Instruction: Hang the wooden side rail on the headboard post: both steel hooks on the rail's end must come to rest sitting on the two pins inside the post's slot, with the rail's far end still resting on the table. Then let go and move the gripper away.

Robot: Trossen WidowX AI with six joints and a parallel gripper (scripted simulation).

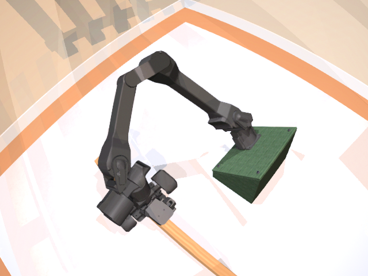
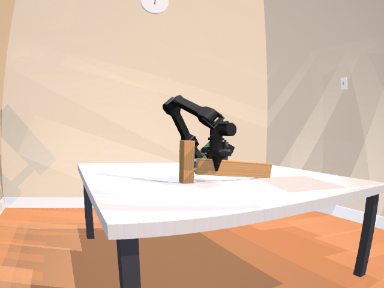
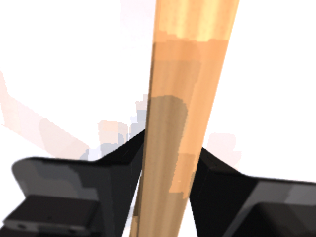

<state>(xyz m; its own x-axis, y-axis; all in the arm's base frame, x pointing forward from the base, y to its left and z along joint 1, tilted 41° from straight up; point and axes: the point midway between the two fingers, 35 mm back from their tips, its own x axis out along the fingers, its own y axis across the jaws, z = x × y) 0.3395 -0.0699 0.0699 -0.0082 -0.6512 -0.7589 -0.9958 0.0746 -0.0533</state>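
The wooden side rail (image 1: 196, 245) (image 2: 248, 168) (image 3: 193, 69) stands on its narrow edge. My gripper (image 2: 216, 168) (image 3: 173, 140) is shut on the rail near its hook end, one finger on each side. In the exterior view the hook end is held a little above the table, and the rail slopes down to its far end, which appears to rest on the table. The headboard post (image 2: 186, 161) stands upright just left of that end. Small light metal parts show in the narrow gap between them. The slot, the pins and whether the hooks sit on them cannot be made out.
The white table (image 1: 296, 222) (image 2: 149, 204) carries everything. The arm's green wedge-shaped base (image 1: 267, 151) stands behind the rail in the exterior view. The arm arches over from it and hides most of the post in the top view.
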